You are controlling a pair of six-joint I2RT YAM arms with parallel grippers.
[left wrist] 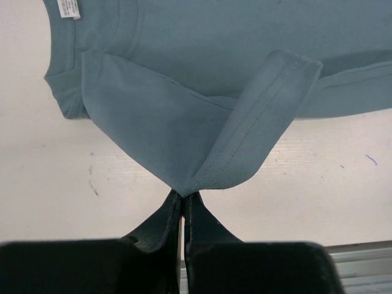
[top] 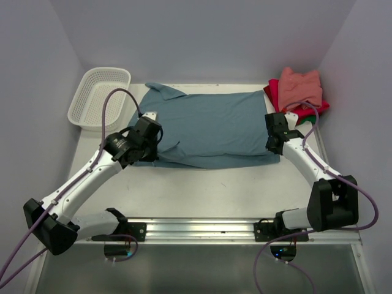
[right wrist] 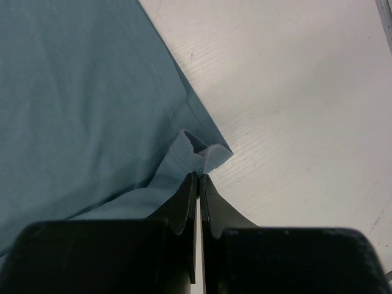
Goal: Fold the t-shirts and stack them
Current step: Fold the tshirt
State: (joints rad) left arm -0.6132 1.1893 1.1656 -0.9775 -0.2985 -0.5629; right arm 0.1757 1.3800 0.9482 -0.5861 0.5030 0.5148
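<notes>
Teal t-shirt is spread flat on the table | sleeve hem is pinched by left gripper, bottom corner by right gripper | both near-edge ends are held, likely for an even lengthwise fold

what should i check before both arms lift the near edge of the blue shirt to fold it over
1. Left claw shut on the teal shirt at its sleeve fold: ok.
2. Right claw shut on the hem corner: ok, though it holds only a small bite of fabric.
3. Rest of the shirt flat on the table: ok.
4. Basket apart from the collar: ok.
5. Folded stack apart from the shirt's far right corner: cannot tell.
</notes>
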